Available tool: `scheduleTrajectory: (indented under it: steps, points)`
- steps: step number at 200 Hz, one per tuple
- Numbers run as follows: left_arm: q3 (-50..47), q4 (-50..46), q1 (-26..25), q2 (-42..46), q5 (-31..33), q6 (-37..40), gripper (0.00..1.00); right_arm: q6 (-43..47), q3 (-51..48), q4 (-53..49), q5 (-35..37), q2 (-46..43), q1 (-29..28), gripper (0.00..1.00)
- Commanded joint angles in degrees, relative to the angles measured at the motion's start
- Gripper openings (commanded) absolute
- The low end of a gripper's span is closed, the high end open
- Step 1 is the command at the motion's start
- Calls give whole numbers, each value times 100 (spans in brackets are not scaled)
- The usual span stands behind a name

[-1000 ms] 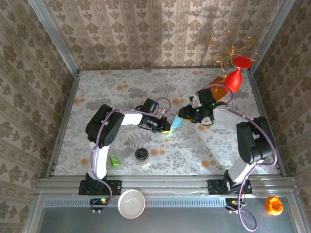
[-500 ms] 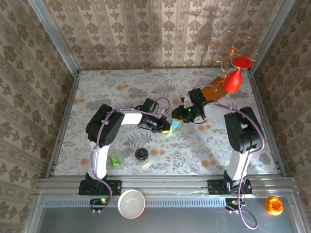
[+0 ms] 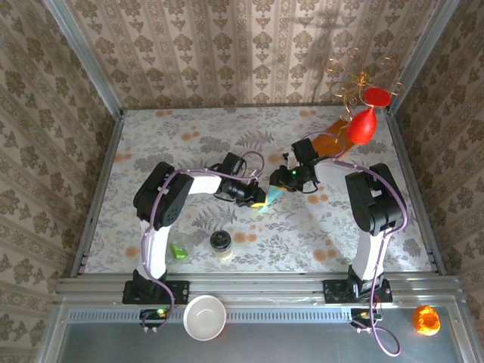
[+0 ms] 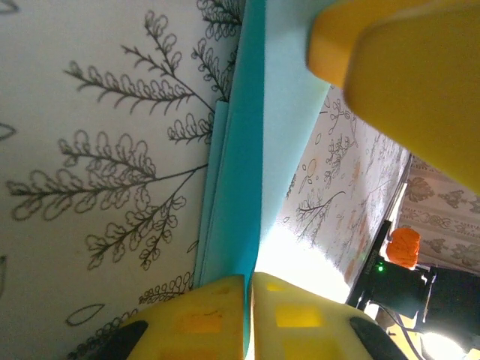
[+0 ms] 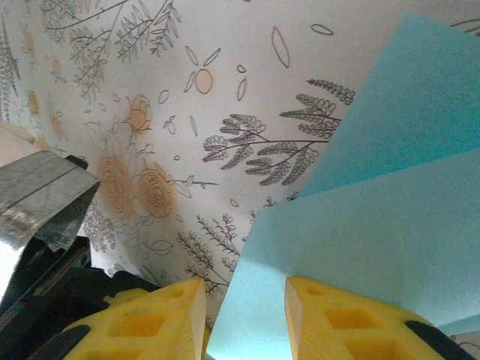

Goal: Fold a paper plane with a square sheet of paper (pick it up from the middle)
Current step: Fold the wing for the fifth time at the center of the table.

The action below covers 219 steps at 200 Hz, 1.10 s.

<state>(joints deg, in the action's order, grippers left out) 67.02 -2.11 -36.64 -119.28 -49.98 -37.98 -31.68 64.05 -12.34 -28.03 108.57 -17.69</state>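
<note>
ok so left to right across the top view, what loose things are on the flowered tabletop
small green object → dark round jar → folded light blue paper → orange-brown sheet → red vase-shaped ornament

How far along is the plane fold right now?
Done: the blue paper is already folded into a narrow, layered strip. In hand: the left tool pinches its edge, and the right tool straddles it, jaws apart. Left: no spread wings are visible, so the final creases seem to remain.
</note>
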Motion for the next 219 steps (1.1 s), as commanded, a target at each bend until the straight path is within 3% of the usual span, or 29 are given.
scheduleTrajectory:
  steps: [1, 83, 219]
  points:
    - [30, -316, 43, -175, 45, -120, 15, -22, 127, -229, 315, 129, -32, 35]
    - [38, -439, 70, -214, 155, -122, 14, -57, 101, -352, 509, -46, -24, 35]
    - [24, -545, 78, -236, 230, -87, 13, 46, 239, -215, 93, 300, -24, 36]
